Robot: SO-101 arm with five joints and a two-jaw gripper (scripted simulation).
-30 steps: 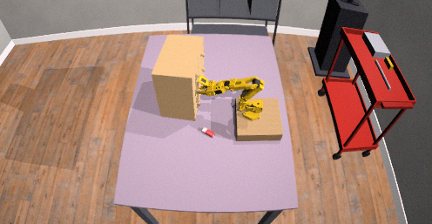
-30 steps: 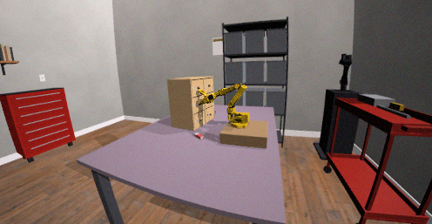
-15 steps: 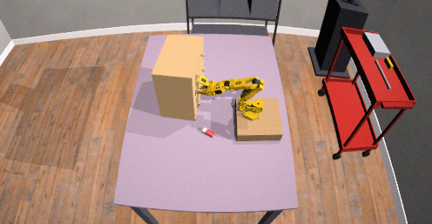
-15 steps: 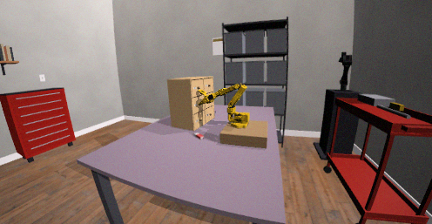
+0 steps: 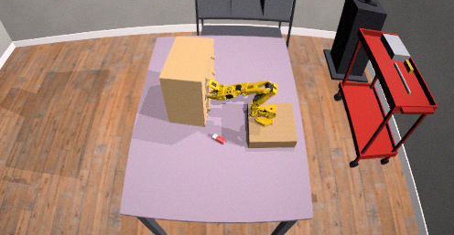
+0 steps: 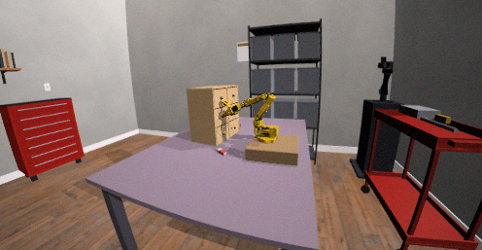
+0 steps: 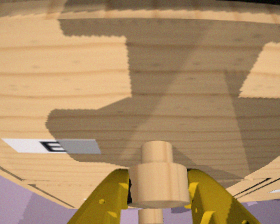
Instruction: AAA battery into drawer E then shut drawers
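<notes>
The chest stands on the table before me; my base block beside it, the battery lies between them.

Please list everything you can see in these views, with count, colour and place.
Table: one, lilac top, room centre.
Chest: one, light wood, on the table; drawers face the arm.
Knob: one, wood, on the drawer labelled E, clamped between the fingers.
Battery: one, red and white, on the table near the chest.
Block: one, tan, under the arm.
Shelf rack: one, dark, back wall.
Cart: one, red, right side.
Tool cabinet: one, red, left wall.
Arm: one, yellow.
Gripper: one, yellow, shut on the knob.
</notes>
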